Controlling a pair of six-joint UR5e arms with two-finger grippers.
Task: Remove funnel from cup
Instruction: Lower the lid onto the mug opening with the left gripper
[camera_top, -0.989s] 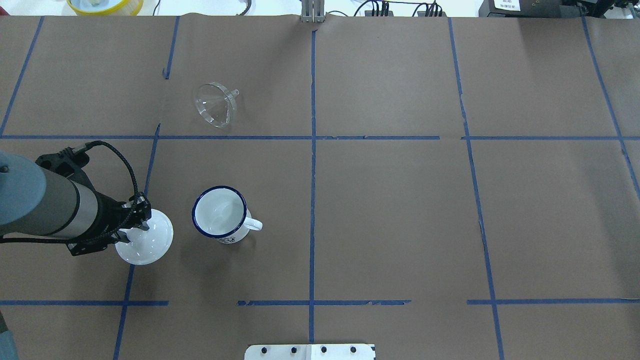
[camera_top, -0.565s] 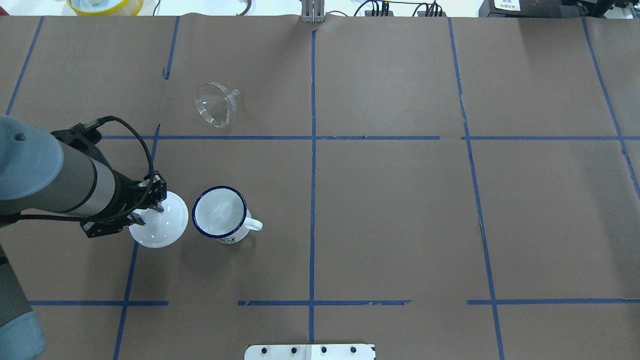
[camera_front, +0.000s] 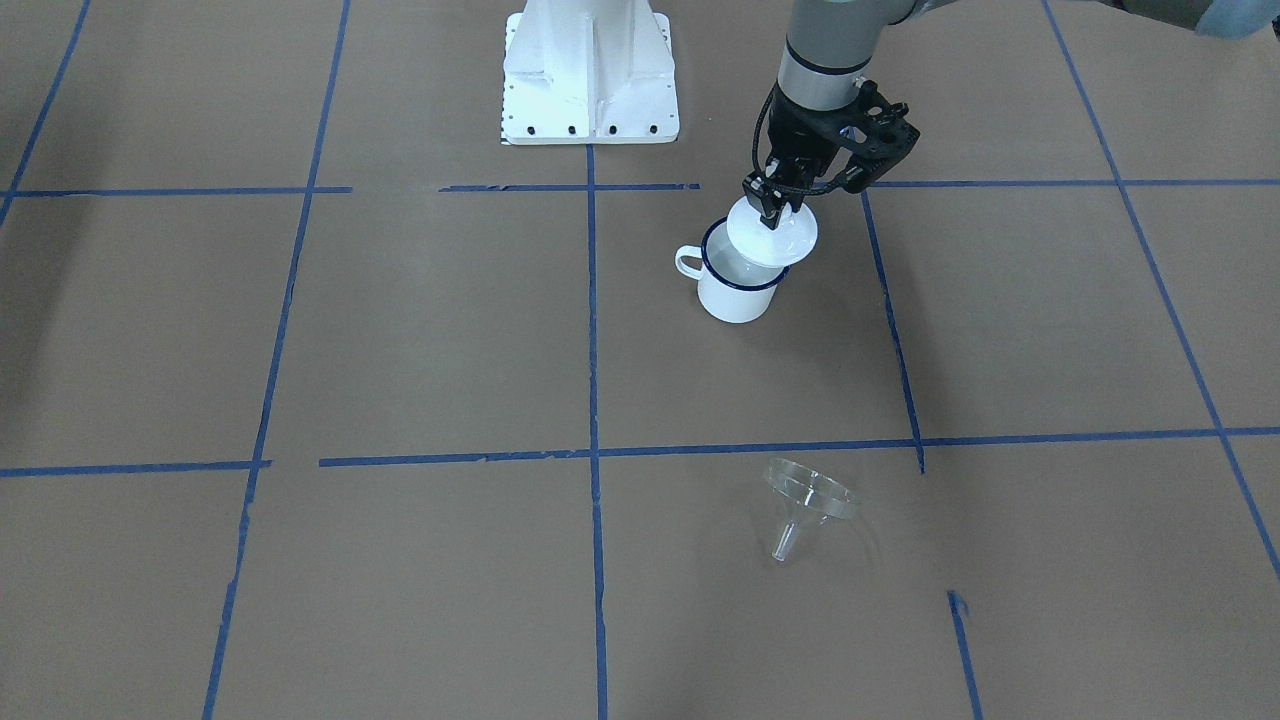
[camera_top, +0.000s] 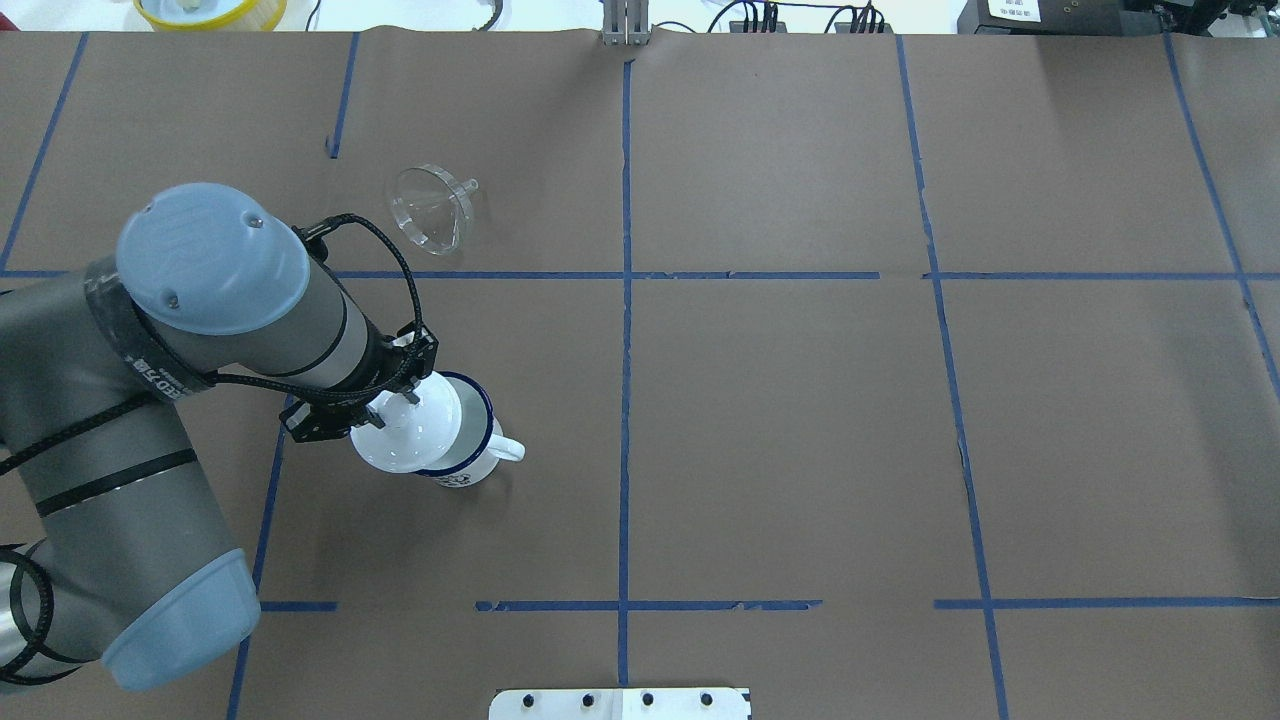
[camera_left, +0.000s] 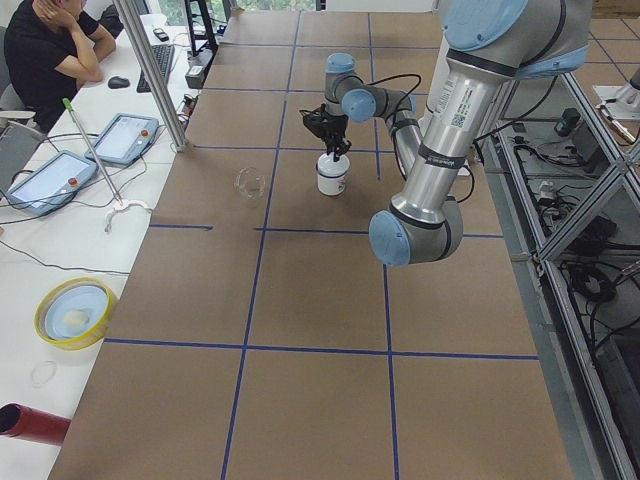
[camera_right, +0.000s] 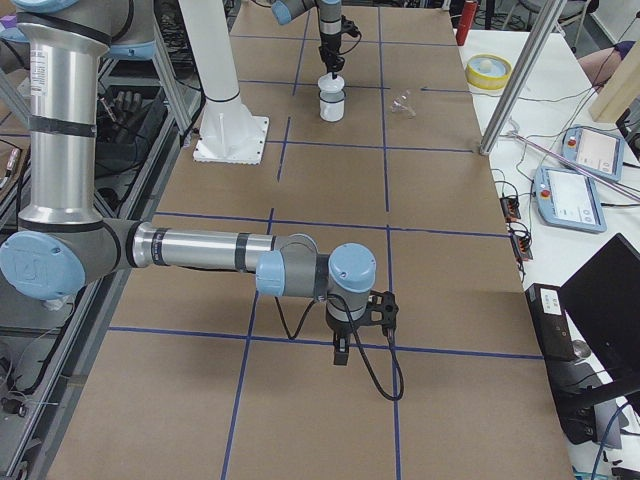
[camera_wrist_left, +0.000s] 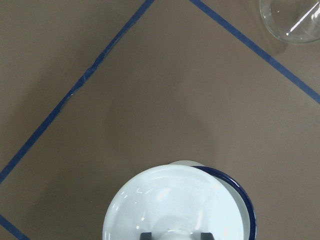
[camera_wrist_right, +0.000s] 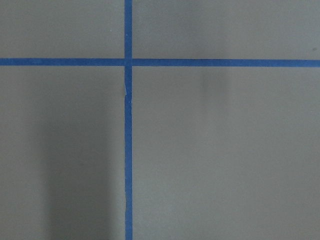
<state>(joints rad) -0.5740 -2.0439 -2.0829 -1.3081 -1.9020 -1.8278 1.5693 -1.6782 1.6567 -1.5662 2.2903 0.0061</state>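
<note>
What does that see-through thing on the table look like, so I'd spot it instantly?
On the brown table taped into blue squares, find the white cup with the dark blue rim. One square farther from the robot lies the funnel, tipped on its side. Unlike the white lid over the cup, it is clear, with a wide cone and short spout.

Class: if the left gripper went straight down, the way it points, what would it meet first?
The left gripper, shut on the white lid, would probably press that lid onto the blue rim of the cup. The gap between them is unclear.
</note>
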